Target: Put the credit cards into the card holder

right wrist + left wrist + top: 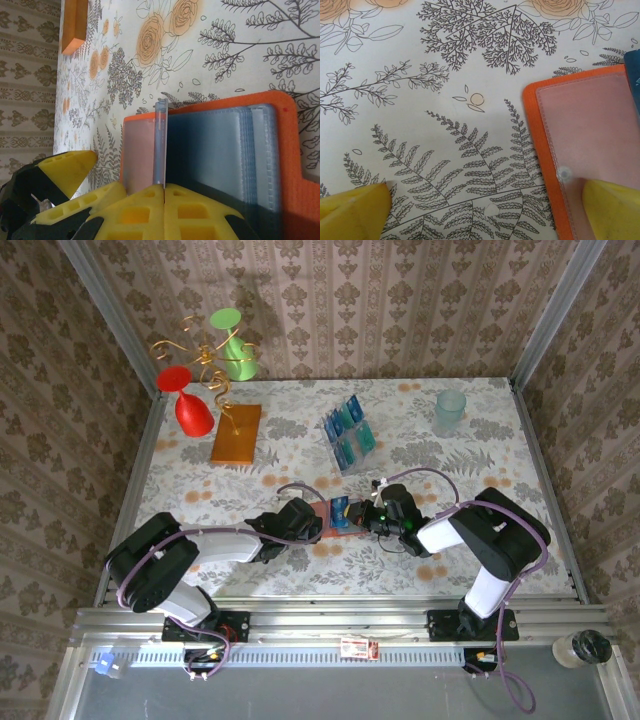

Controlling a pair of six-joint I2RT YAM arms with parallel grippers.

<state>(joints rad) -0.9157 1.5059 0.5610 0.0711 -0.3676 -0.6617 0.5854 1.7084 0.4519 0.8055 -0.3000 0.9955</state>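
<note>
The orange card holder (323, 517) lies open on the tablecloth between both grippers, its grey-blue pockets (220, 150) facing up. My right gripper (164, 192) is shut on a dark blue credit card (160, 145), which stands on edge over the open holder (290, 145). In the top view this card (340, 510) sits at the holder's middle, with the right gripper (373, 515) just to its right. My left gripper (485, 210) is open, and its right finger (612, 207) rests on the holder's clear-windowed flap (590, 130). A corner of the card (632, 70) shows at the right edge.
A clear slotted rack (348, 435) at mid-table holds several more blue and teal cards. An orange-brown slab (236, 433) lies at back left beside a gold stand with a red glass (190, 405) and a green glass (234, 350). A clear cup (449, 412) stands at back right.
</note>
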